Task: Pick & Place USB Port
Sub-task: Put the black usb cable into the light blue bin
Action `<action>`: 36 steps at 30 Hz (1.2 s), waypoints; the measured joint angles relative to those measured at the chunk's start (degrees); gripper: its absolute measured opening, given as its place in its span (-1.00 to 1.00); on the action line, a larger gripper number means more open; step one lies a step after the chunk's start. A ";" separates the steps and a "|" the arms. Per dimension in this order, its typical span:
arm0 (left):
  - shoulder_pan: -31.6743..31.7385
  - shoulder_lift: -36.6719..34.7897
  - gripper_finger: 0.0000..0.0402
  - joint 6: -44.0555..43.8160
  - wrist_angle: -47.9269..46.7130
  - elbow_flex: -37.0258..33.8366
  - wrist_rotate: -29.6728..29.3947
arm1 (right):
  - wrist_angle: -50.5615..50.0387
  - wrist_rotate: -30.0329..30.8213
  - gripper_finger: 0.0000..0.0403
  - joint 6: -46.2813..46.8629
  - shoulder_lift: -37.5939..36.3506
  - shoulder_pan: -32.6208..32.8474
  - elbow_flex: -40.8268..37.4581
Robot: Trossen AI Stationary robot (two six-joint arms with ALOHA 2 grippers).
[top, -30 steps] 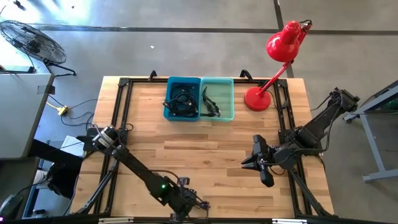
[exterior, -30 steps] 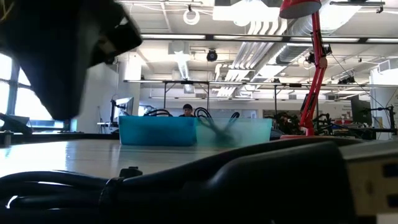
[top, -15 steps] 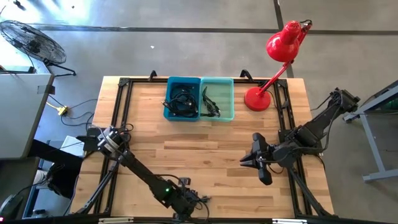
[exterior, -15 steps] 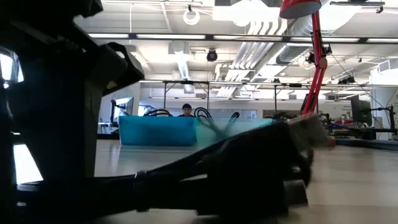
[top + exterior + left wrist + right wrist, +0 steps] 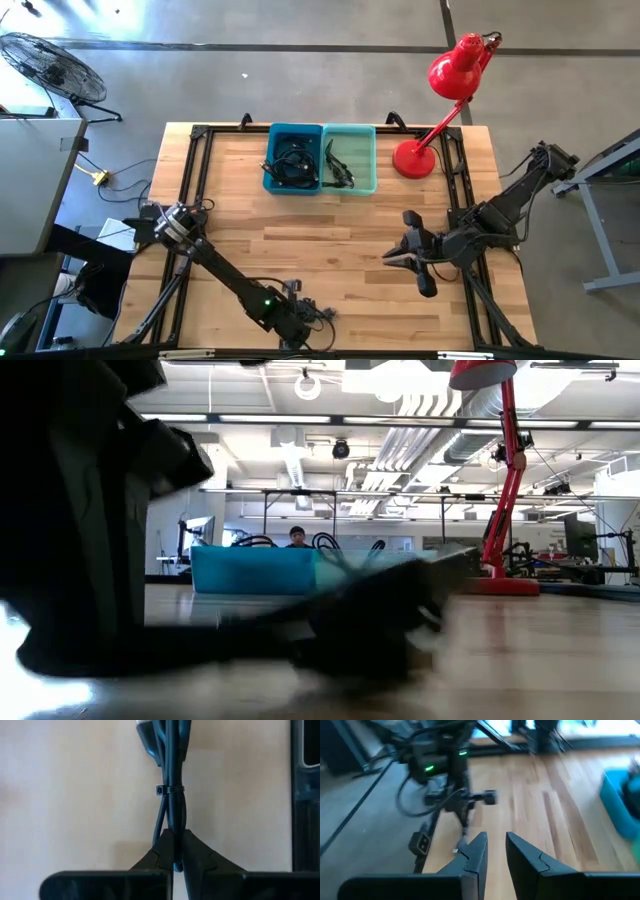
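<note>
So far I have the pickup done and the placing still ahead, as I judge it. At the lower centre of the high view my left gripper (image 5: 318, 316) sits at the near edge of the bench (image 5: 240, 225); its wrist view shows the fingers pressed together on the USB cable (image 5: 170, 795), a doubled black lead bound with a small tie, its connector end at the top of that frame, with bare wood behind it. Whether the cable is already lifted off the surface I cannot tell from here.

What remains, by my reading, is to carry it up the frame to the bins: the blue bin (image 5: 293, 158) at upper centre already holds coiled black cables, and the teal bin (image 5: 349, 158) touching its right side holds a few dark pieces. Which one is the target I cannot say.

Further right, my right gripper (image 5: 390, 256) hovers over the wood at centre right with its fingers slightly spread and nothing between them, waiting.

At upper right a red desk lamp (image 5: 440, 90) stands on the bench corner. Off the bench, a floor fan (image 5: 50, 65) sits at upper left on grey concrete. Across the low view I see a workshop with ceiling lights and ducts, and a person (image 5: 297, 538) behind the bins.
</note>
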 joint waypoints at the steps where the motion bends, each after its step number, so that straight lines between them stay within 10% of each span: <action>1: 0.00 -1.22 -0.96 0.16 -1.53 0.24 -1.85 | 1.27 -0.84 -0.69 -2.68 0.00 0.19 0.00; 14: 0.35 -11.64 -0.97 18.64 -18.92 27.03 -37.96 | 21.95 -13.19 -0.69 -24.01 -1.12 -3.56 -0.01; 21: 0.44 -11.45 -0.97 27.26 -18.81 32.87 -45.81 | 25.60 -18.20 -0.61 -27.00 -4.09 -9.47 0.02; 36: 1.23 -14.06 -0.98 37.91 -15.33 32.89 -46.17 | 27.51 -19.02 0.19 -25.82 -2.98 -17.69 0.01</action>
